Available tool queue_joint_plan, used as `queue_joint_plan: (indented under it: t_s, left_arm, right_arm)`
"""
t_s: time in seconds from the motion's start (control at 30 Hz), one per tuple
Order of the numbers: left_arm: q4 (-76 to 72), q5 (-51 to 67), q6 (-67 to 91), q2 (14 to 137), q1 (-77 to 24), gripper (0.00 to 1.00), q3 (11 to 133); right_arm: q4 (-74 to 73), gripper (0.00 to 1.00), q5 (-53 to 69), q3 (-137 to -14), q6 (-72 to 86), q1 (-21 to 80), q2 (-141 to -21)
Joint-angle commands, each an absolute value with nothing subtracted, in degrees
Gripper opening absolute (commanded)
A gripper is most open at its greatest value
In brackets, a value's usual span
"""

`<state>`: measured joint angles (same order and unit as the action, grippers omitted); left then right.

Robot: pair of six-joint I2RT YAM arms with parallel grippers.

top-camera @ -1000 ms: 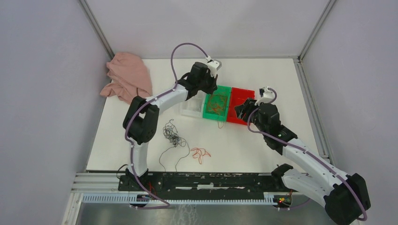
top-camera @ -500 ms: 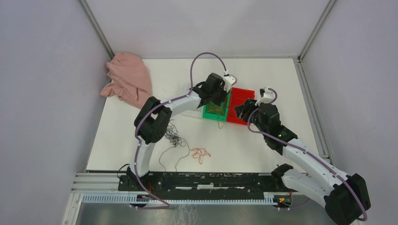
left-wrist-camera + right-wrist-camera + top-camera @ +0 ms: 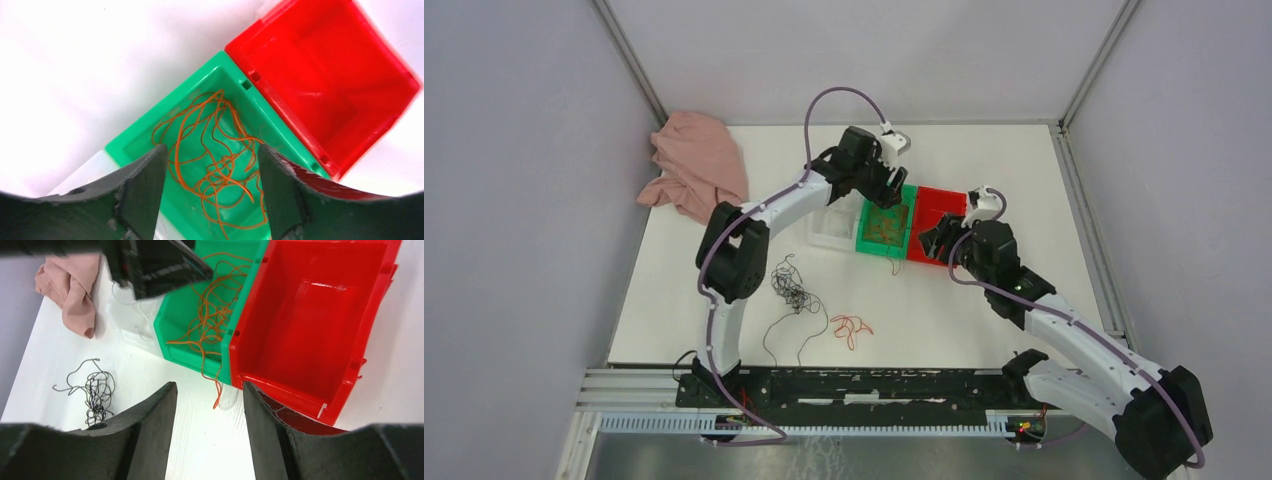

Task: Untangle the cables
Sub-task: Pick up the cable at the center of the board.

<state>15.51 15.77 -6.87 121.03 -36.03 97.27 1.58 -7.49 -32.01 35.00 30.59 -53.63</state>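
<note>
Thin orange cables (image 3: 215, 160) lie in a loose curly heap inside the green bin (image 3: 280, 130). My left gripper (image 3: 210, 195) hovers over that heap, open, with nothing between its fingers. From above, the left gripper (image 3: 888, 190) is at the far end of the green bin (image 3: 884, 253). One orange strand (image 3: 217, 390) hangs over the green bin's front wall (image 3: 190, 357) onto the table. A black tangle of cables (image 3: 792, 290) and a small red-orange piece (image 3: 852, 328) lie on the table. My right gripper (image 3: 210, 430) stands open and empty in front of the bins.
An empty red bin (image 3: 942, 208) adjoins the green one on the right, and a clear bin (image 3: 832, 230) on the left. A pink cloth (image 3: 694, 170) is bunched at the table's far left corner. Grey walls close in the table on three sides.
The left gripper swung right over the green bin, then drew back toward its far end and opened from shut. The right arm has barely moved.
</note>
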Motion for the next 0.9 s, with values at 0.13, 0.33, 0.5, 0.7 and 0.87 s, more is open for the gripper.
queue_joint_plan:
  t_s: [0.13,0.33,0.5,0.7,0.87]
  left_arm:
    - [23.9,28.3,-7.57,110.4,-33.26,0.89,103.35]
    - [29.85,32.79,-8.09,105.36,-26.73,0.99,102.0]
    - [34.44,33.97,-10.62,99.11,-20.33,0.99,98.08]
    - [35.98,28.27,-13.86,90.22,-14.53,0.99,90.32]
    - [35.41,28.18,-15.19,84.59,-10.89,0.99,85.1]
  right_arm:
    - [2.1,0.58,0.34,-35.14,33.19,30.41,-58.17]
    - [4.21,0.58,2.38,-32.13,33.61,31.34,-62.98]
    - [9.32,0.56,3.01,-31.51,33.55,32.47,-70.21]
    - [15.57,0.51,3.03,-32.0,33.28,34.18,-79.41]
    - [17.84,0.43,1.21,-33.67,32.87,35.61,-85.29]
